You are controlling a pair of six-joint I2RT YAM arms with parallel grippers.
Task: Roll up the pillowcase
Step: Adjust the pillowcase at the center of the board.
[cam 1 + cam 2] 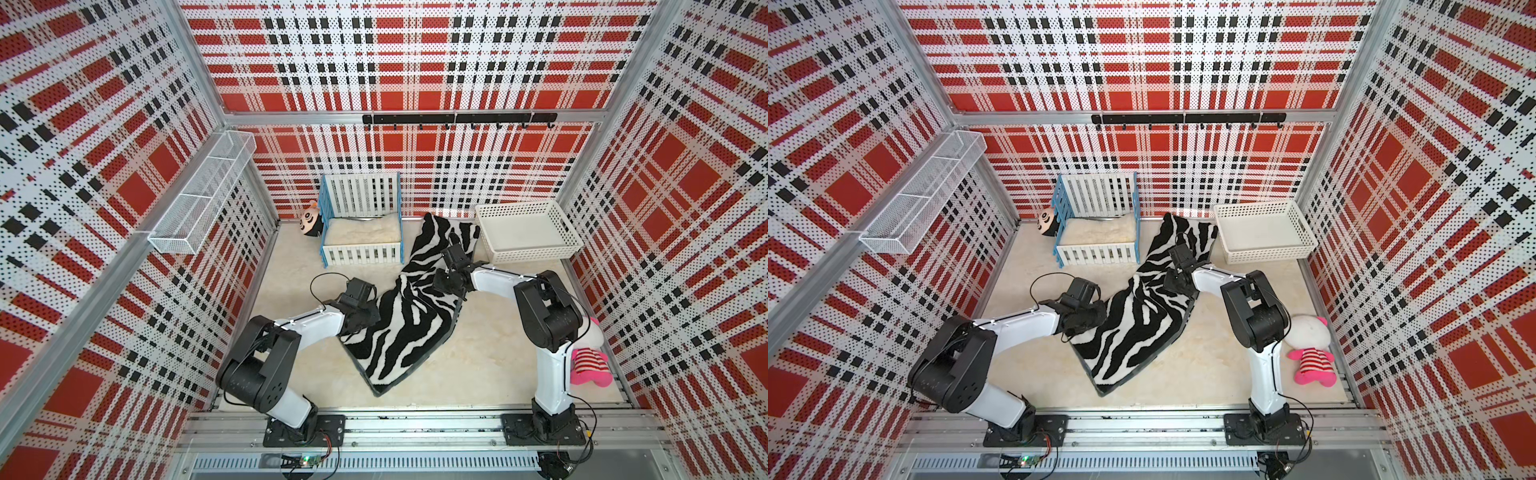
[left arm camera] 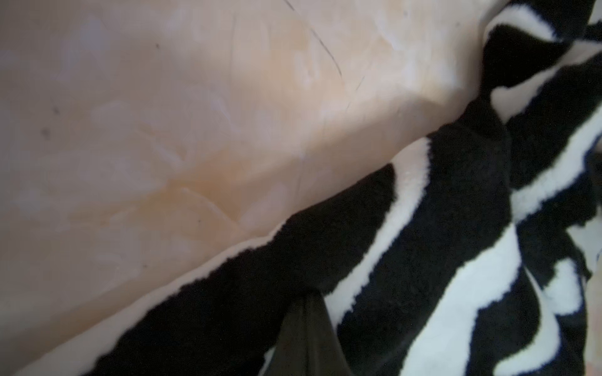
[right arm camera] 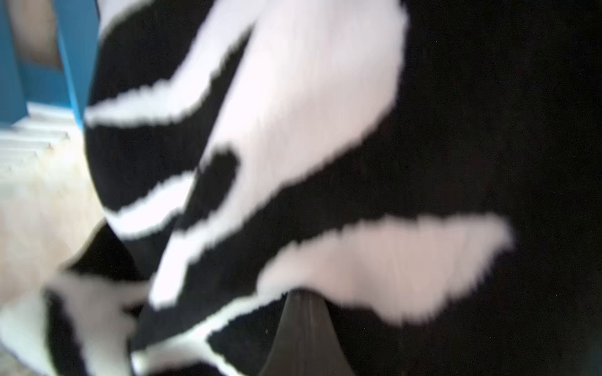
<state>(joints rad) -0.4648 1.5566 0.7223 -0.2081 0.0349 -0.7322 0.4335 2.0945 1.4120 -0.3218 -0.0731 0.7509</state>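
In both top views the pillowcase [image 1: 399, 328] [image 1: 1133, 328] lies zebra side up, slantwise across the cream floor [image 1: 490, 353]. It runs from between the toy crib [image 1: 360, 257] and the white plastic basket [image 1: 492, 249] toward the near edge. The crib holds a cream fluffy cushion [image 1: 361, 232]; the basket's white bottom shows bare. A wire mesh shelf [image 1: 199, 208] hangs on the side wall.

The left gripper [image 1: 368, 321] is clenched on the pillowcase's long edge, and the right gripper [image 1: 446, 286] pinches its rumpled middle.

In the left wrist view, the closed fingers [image 2: 306, 325] meet the cloth's border beside bare floor.

The right wrist view is blurred: closed fingers [image 3: 303, 325] bury their tips in the stripes, with the blue crib post nearby.
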